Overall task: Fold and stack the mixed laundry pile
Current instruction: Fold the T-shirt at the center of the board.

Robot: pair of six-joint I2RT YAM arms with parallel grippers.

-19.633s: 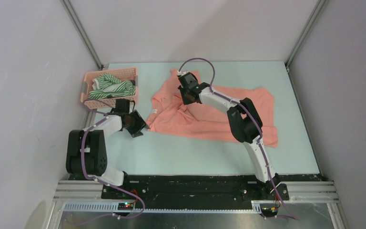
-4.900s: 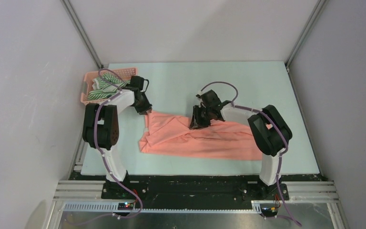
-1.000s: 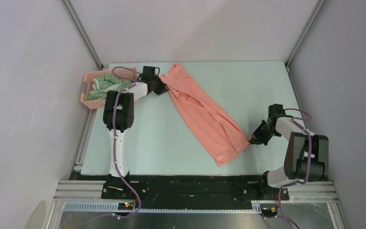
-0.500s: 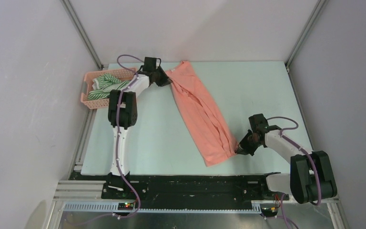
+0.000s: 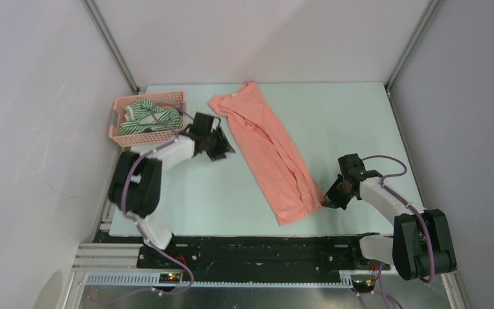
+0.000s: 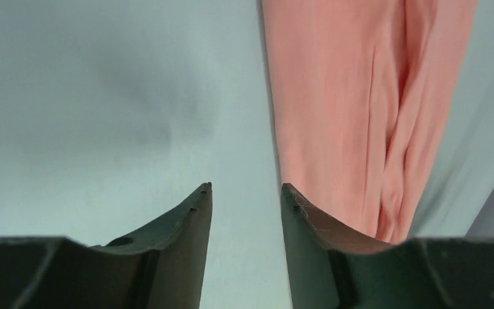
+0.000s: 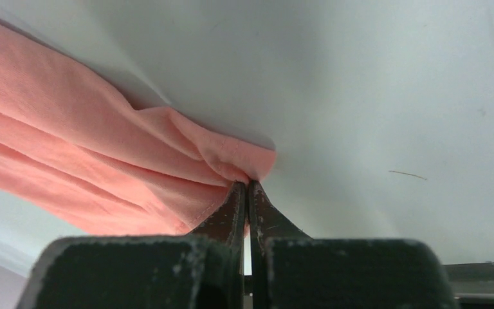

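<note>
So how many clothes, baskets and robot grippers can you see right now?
Clothes: 2, the pink shirt and the striped garment
Baskets: 1, the pink basket
Grippers: 2, the left gripper and the right gripper
Total: 5

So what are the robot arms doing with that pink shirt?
They are folding laundry. The pink shirt lies on the table as a long folded strip. The right gripper pinches its near corner, shut on the cloth. The left gripper is open beside the shirt, holding nothing. A striped garment sits in the pink basket.
</note>
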